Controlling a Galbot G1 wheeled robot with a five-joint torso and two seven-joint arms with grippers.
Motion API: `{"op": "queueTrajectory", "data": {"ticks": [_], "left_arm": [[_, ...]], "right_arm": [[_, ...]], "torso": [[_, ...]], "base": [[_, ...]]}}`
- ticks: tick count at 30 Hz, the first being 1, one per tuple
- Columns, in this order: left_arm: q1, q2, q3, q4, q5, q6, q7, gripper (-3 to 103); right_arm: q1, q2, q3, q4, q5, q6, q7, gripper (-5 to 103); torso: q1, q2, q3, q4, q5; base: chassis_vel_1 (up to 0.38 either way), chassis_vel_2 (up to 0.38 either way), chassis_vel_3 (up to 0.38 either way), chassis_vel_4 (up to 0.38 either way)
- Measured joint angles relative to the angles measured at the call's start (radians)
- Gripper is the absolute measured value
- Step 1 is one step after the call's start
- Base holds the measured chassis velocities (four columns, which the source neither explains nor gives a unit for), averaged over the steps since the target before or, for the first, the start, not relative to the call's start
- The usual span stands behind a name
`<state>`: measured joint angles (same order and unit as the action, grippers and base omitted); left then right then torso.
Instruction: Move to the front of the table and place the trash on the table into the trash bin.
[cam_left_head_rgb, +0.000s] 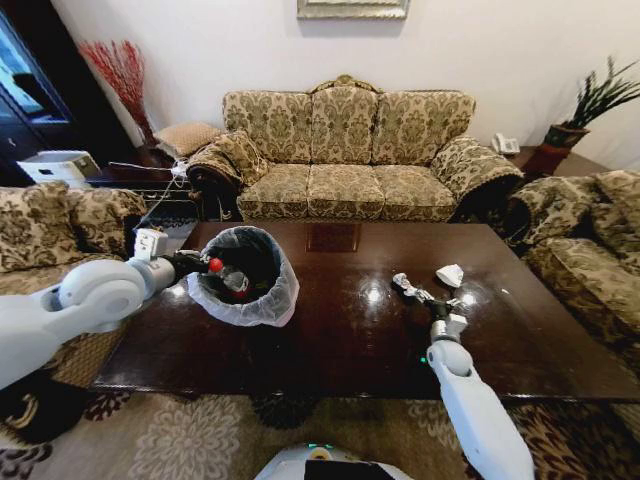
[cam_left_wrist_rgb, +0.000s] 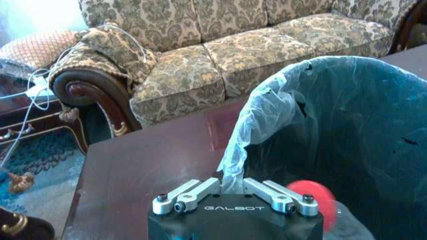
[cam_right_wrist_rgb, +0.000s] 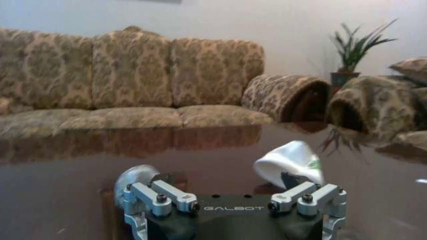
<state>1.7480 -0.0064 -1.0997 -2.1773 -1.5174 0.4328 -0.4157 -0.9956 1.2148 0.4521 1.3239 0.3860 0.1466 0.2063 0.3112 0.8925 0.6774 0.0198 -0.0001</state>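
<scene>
The black trash bin (cam_left_head_rgb: 268, 303) with its whitish liner stands on the dark table (cam_left_head_rgb: 340, 340) at the left. My left gripper (cam_left_head_rgb: 199, 264) hovers at the bin's left rim, shut. The clear bottle with a red cap (cam_left_head_rgb: 216, 265) is just off its tips inside the bin mouth, and the cap (cam_left_wrist_rgb: 310, 192) appears blurred. My right gripper (cam_left_head_rgb: 426, 296) moves low over the table on the right, open, its jaws spread wide. A white paper wad (cam_left_head_rgb: 450, 274) lies just beyond it on the tabletop, and that wad (cam_right_wrist_rgb: 290, 162) sits ahead of the right-hand finger, untouched.
A patterned sofa (cam_left_head_rgb: 345, 150) stands behind the table, with armchairs (cam_left_head_rgb: 590, 240) on both sides. A potted plant (cam_left_head_rgb: 585, 115) is at the back right and a side table with cables (cam_left_head_rgb: 140, 180) at the back left. Patterned carpet lies in front of the table.
</scene>
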Motion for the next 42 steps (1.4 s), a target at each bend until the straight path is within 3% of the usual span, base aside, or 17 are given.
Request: {"op": "queueTrajectory", "data": {"ticks": [3,5,9,12,16,18,20,24,25,27,29,31,36,39,42], "left_arm": [[0.002,-0.007,0.000,0.000,-0.001,-0.001,0.000,0],[0.004,-0.013,0.000,0.001,0.001,-0.002,-0.002,0],[0.005,-0.019,0.001,0.005,0.002,-0.007,0.001,0],[0.006,-0.023,0.002,0.008,0.003,-0.010,0.005,0],[0.009,-0.034,0.003,0.008,0.005,-0.017,0.010,0],[0.010,-0.043,0.003,0.008,0.009,-0.019,0.011,0],[0.010,-0.046,0.003,0.008,0.009,-0.019,0.011,0],[0.011,-0.052,0.003,0.009,0.012,-0.025,0.012,0],[0.011,-0.052,0.003,0.009,0.012,-0.025,0.012,0],[0.010,-0.053,0.003,0.007,0.012,-0.028,0.013,0],[0.010,-0.054,0.003,0.006,0.012,-0.028,0.013,0],[0.010,-0.059,0.003,0.002,0.012,-0.031,0.013,0],[0.010,-0.066,0.001,-0.003,0.012,-0.031,0.012,0],[0.010,-0.065,-0.001,-0.004,0.010,-0.032,0.011,0],[0.008,-0.056,-0.002,0.000,0.005,-0.035,0.009,0]], "right_arm": [[0.009,-0.002,-0.027,-0.004,0.015,-0.006,-0.012,100],[0.016,0.001,-0.044,-0.006,0.016,-0.013,-0.026,100],[0.041,0.005,-0.066,-0.043,0.009,-0.020,-0.029,100],[0.066,0.013,-0.073,-0.094,-0.020,-0.018,-0.024,100],[0.081,0.017,-0.075,-0.126,-0.041,-0.014,-0.022,103],[0.085,0.017,-0.081,-0.138,-0.042,-0.014,-0.028,95],[0.087,0.017,-0.081,-0.140,-0.042,-0.014,-0.029,95],[0.089,0.018,-0.082,-0.141,-0.035,-0.014,-0.041,74],[0.089,0.018,-0.082,-0.141,-0.035,-0.014,-0.041,74],[0.088,0.018,-0.081,-0.138,-0.030,-0.016,-0.043,63],[0.088,0.017,-0.081,-0.137,-0.027,-0.016,-0.043,63],[0.082,0.016,-0.081,-0.130,-0.018,-0.017,-0.043,52],[0.058,0.013,-0.077,-0.089,-0.003,-0.014,-0.046,48],[0.020,0.002,-0.083,0.018,0.068,-0.009,-0.076,48],[-0.046,-0.003,-0.117,0.301,0.145,-0.045,-0.122,48]], "torso": [[0.000,0.000,0.000,0.0007,-0.0019],[0.000,0.000,0.000,0.0024,-0.0006],[0.000,0.000,0.000,0.0010,-0.0010],[0.000,0.000,0.000,0.0003,0.0015],[0.000,0.000,0.000,-0.0001,-0.0004],[0.000,0.000,0.000,0.0004,0.0000],[0.000,0.000,0.000,0.0006,-0.0001],[0.000,0.000,0.000,0.0007,0.0001],[0.000,0.000,0.000,0.0007,0.0001],[0.000,0.000,0.000,0.0004,0.0002],[0.000,0.000,0.000,0.0004,0.0002],[0.000,0.000,0.000,0.0005,0.0001],[0.000,0.000,0.000,0.0006,0.0001],[0.000,0.000,0.000,0.0005,0.0000],[0.000,0.000,0.000,0.0003,0.0000]], "base": [[0.030,0.013,-0.013,-0.005],[0.094,0.050,-0.026,-0.004],[0.048,0.015,-0.004,0.005],[0.000,0.000,0.000,0.000],[0.000,0.000,0.000,0.000],[0.000,0.000,0.000,0.000],[0.000,0.000,0.000,0.000],[0.000,0.000,0.000,0.000],[0.000,0.000,0.000,0.000],[0.000,0.000,0.000,0.000],[0.000,0.000,0.000,0.000],[0.000,0.000,0.000,0.000],[0.000,0.000,0.000,0.000],[0.000,0.000,0.000,0.000],[0.000,0.000,0.000,0.000]]}}
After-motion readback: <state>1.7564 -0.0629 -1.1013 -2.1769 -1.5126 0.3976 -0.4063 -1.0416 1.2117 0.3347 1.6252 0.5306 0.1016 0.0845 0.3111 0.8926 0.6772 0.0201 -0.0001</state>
